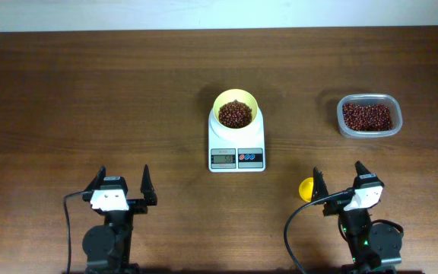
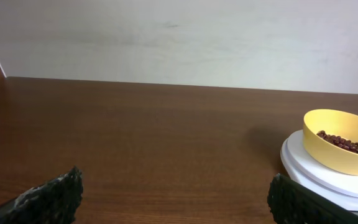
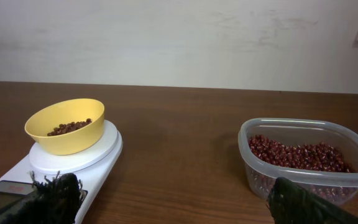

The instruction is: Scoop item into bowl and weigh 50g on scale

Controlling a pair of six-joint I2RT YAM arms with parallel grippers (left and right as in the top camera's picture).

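Note:
The pale-yellow bowl [image 1: 236, 111] stands on the white scale [image 1: 236, 148] at the table's middle and holds a heap of dark reddish-brown beans [image 1: 235, 114]. More beans fill a clear tub [image 1: 369, 116] at the right. In the right wrist view the bowl [image 3: 66, 126] sits on the scale [image 3: 86, 158] at left, the tub [image 3: 306, 160] at right. My left gripper [image 1: 123, 180] is open near the front edge, far left of the scale, nothing between its fingers. My right gripper [image 1: 338, 176] is open at front right, empty.
A small orange-yellow scoop [image 1: 306, 189] lies on the table just left of my right gripper. The left wrist view shows the bowl [image 2: 344, 141] on the scale [image 2: 328, 174] at its right edge. A pale wall runs behind the table's far edge.

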